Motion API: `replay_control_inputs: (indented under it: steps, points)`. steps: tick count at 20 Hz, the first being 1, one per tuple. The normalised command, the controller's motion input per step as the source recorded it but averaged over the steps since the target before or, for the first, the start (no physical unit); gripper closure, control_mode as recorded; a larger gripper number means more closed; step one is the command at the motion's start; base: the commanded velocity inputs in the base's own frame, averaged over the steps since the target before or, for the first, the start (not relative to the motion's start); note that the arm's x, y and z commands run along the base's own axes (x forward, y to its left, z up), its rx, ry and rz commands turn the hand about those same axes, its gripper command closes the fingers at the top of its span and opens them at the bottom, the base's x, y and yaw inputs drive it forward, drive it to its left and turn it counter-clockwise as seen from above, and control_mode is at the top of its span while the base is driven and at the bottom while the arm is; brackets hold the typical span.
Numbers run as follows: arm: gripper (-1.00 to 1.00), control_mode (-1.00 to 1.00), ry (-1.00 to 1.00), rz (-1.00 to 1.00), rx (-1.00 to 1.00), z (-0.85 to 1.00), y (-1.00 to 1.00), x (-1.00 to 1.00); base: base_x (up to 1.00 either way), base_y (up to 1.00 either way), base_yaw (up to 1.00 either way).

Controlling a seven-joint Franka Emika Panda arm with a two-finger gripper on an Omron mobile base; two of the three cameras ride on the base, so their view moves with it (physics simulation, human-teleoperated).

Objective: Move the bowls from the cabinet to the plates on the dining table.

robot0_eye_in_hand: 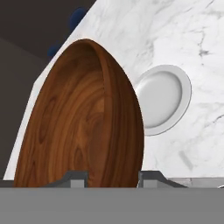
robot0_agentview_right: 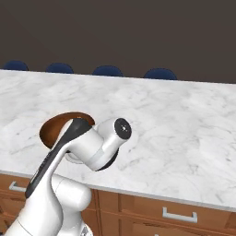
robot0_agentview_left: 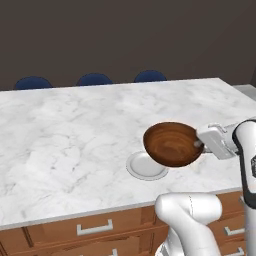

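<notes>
My gripper [robot0_agentview_left: 199, 145] is shut on the rim of a dark brown wooden bowl [robot0_agentview_left: 172, 144], which hangs tilted just above the dining table [robot0_agentview_left: 75, 130]. Beside it to the lower left lies a small light-grey plate [robot0_agentview_left: 142, 167], partly covered by the bowl. In the hand view the bowl [robot0_eye_in_hand: 83, 122] stands on edge between the fingertips [robot0_eye_in_hand: 74, 177], with the plate [robot0_eye_in_hand: 164, 98] on the marble behind it to the right. From the right base view my arm hides most of the bowl [robot0_agentview_right: 57, 126]. The cabinet is in view.
Blue chair backs [robot0_agentview_left: 94, 79] line the table's far edge. Brown drawers with silver handles [robot0_agentview_left: 95, 228] run under the near edge. Wide bare marble [robot0_agentview_right: 184, 124] stretches left and right of the plate.
</notes>
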Motion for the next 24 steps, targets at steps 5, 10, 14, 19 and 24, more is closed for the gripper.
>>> replay_control_inputs:
  steps: [5, 10, 14, 19, 24]
  points:
    - [1.0, -1.0, 0.02, 0.0, 0.0, -0.38, 0.02, 0.35, 0.0, 0.0, 0.0]
    - [1.0, -1.0, 0.0, 0.0, 0.0, -0.34, 0.08, 0.34, 0.0, 0.0, 0.0]
    - [1.0, -1.0, 0.0, 0.0, 0.0, -0.27, 0.14, 0.32, 0.0, 0.0, 0.0]
    - [1.0, -1.0, 0.0, 0.0, 0.0, -0.27, 0.06, 0.21, 0.0, 0.0, 0.0]
    - [1.0, -1.0, 0.0, 0.0, 0.0, -0.22, 0.0, 0.07, 0.0, 0.0, 0.0]
